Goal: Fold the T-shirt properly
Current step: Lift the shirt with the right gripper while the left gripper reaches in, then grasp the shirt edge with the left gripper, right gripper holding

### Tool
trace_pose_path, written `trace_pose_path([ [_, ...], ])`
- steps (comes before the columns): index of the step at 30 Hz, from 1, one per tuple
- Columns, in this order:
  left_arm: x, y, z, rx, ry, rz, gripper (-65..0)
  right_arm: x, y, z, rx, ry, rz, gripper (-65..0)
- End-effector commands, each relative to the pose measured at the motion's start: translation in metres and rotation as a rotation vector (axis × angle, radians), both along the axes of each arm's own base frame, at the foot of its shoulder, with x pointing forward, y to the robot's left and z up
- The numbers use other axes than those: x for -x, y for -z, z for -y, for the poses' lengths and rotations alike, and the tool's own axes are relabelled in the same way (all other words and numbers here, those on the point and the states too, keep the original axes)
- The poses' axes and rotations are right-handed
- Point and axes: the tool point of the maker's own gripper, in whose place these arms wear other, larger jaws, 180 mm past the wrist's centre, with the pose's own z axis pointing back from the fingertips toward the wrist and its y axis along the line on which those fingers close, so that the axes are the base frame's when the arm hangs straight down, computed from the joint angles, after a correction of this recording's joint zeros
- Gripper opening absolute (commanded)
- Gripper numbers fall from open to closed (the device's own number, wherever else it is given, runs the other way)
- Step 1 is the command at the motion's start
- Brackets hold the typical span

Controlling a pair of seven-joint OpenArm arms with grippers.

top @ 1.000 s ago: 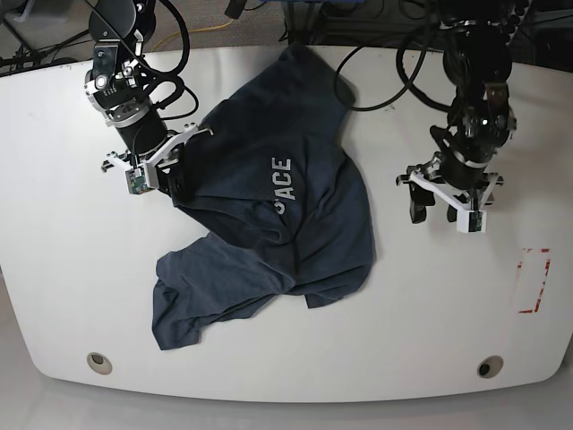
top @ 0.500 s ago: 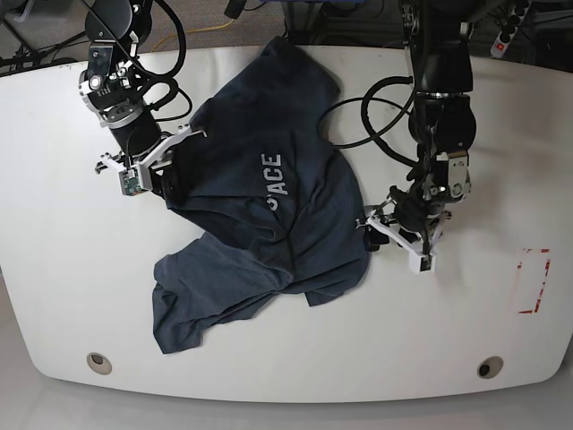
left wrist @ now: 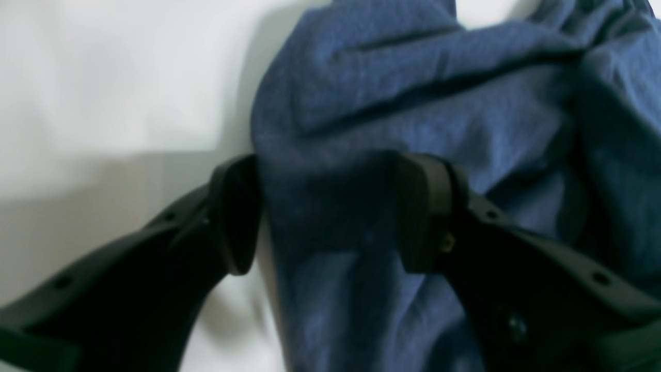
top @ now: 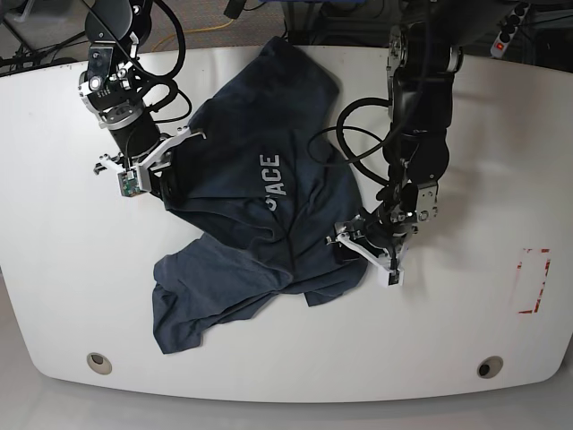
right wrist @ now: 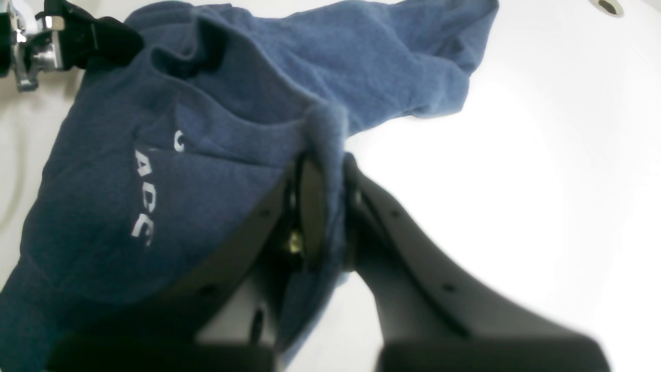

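Heathered slate-blue T-shirt (top: 260, 215) is spread rumpled mid-table (top: 466, 340), soft folds bunched at near edge. L gripper (left wrist: 330, 212) jaws are seen part open, astride a cloth fold. R gripper (right wrist: 328, 206) is pinched tight on shirt edge, farther back.
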Motion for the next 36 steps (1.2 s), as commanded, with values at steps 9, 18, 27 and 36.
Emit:
trace_pose_path([
  [9, 0.01, 0.003, -0.015, -0.015, -0.014, -0.014, -64.2, -0.02, -0.013, 0.04, -0.002, 0.108, 0.059, -65.0],
  [18, 0.047, -0.031, -0.086, -0.116, -0.088, 0.05, -63.6, -0.049, -0.014, 0.059, -0.008, 0.16, 0.033, -65.0],
  [27, 0.114, -0.06, -0.11, -0.262, -0.017, 0.083, -63.3, -0.066, -0.002, 0.064, -0.042, 0.178, 0.005, -65.0],
  [36, 0.181, -0.058, -0.094, -0.334, 0.17, 0.062, -51.5, -0.066, 0.004, 0.065, -0.049, 0.18, -0.011, -65.0],
])
